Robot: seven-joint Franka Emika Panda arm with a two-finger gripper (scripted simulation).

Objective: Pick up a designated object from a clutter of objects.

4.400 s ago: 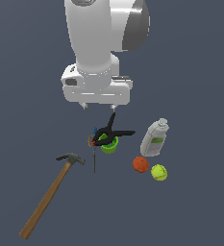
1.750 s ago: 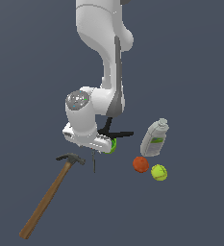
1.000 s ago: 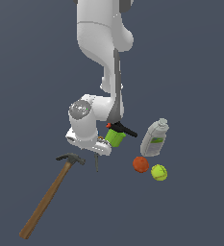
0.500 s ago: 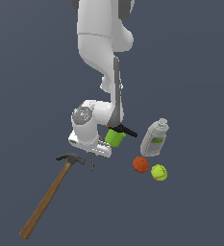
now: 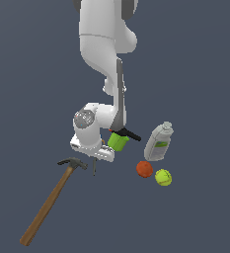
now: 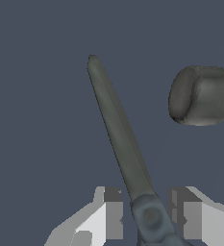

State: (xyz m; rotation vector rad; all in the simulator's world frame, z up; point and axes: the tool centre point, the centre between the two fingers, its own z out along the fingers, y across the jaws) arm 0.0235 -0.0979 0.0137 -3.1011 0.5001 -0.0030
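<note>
The designated object is a slender dark-grey rod-like tool (image 6: pixel 118 129), lying next to the hammer's head. In the exterior view its dark tip (image 5: pixel 94 168) shows below the hand. A bit of its orange-brown end shows between the hand and the green cup. My gripper (image 6: pixel 148 214) is open, low over the tool, with one finger (image 6: pixel 112 214) on each side of its thicker end and small gaps between pads and tool. In the exterior view the gripper (image 5: pixel 95 159) is mostly hidden by the white hand. The tiny blue piece is hidden.
The wooden-handled hammer (image 5: pixel 50 202) lies at the exterior view's left, its dark head (image 6: pixel 202 95) close beside the tool. The green cup (image 5: pixel 118 142) and black clamp (image 5: pixel 128 133) sit just right of the hand. The grey-white bottle (image 5: pixel 159 142), orange ball (image 5: pixel 144 168) and tennis ball (image 5: pixel 163 177) lie to the exterior view's right.
The arm has bent down from high above the clutter. The hand has sunk toward the exterior view's left, down over the thin tool beside the hammer's head.
</note>
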